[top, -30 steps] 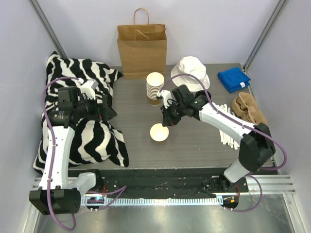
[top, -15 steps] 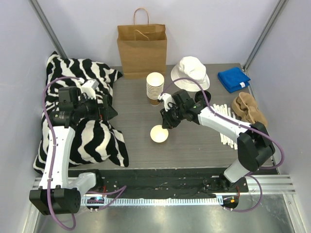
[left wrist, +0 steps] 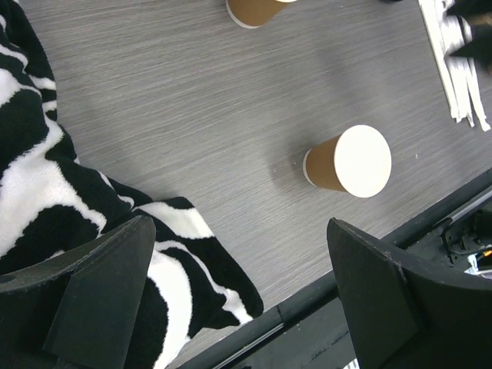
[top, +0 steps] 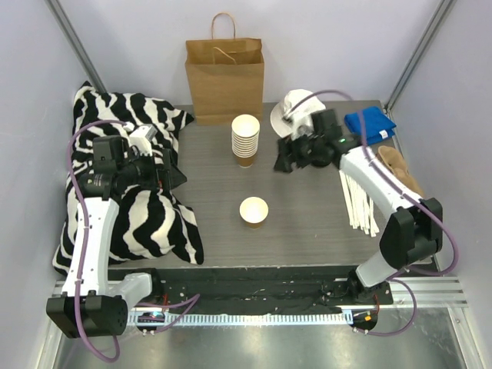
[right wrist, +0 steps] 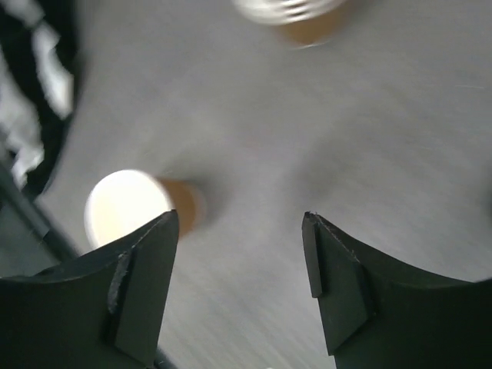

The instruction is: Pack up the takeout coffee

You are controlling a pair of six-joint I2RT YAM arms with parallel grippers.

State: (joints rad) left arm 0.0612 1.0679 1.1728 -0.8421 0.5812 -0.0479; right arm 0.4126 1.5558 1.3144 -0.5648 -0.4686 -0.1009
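The takeout coffee (top: 254, 211) is a small kraft-brown cup with a cream top, standing alone and upright in the middle of the grey table. It also shows in the left wrist view as the cup (left wrist: 350, 161) and, blurred, in the right wrist view as the cup (right wrist: 127, 204). My right gripper (top: 282, 163) hangs open and empty, well back and to the right of the cup, near the white hat; its open jaws (right wrist: 238, 219) hold nothing. My left gripper (top: 171, 178) stands wide open over the zebra blanket's edge, empty (left wrist: 238, 224).
A tall stack of lidless paper cups (top: 245, 138) stands behind the cup. A brown paper bag (top: 224, 77) is upright at the back wall. The white hat (top: 306, 111), blue cloth (top: 369, 125), tan bundle (top: 393, 172) and white strips (top: 358, 201) lie right. The zebra blanket (top: 131, 207) covers the left.
My right gripper opened, let go of the cup and pulled away toward the back right. The cup stays standing where it was set. The left arm has not moved.
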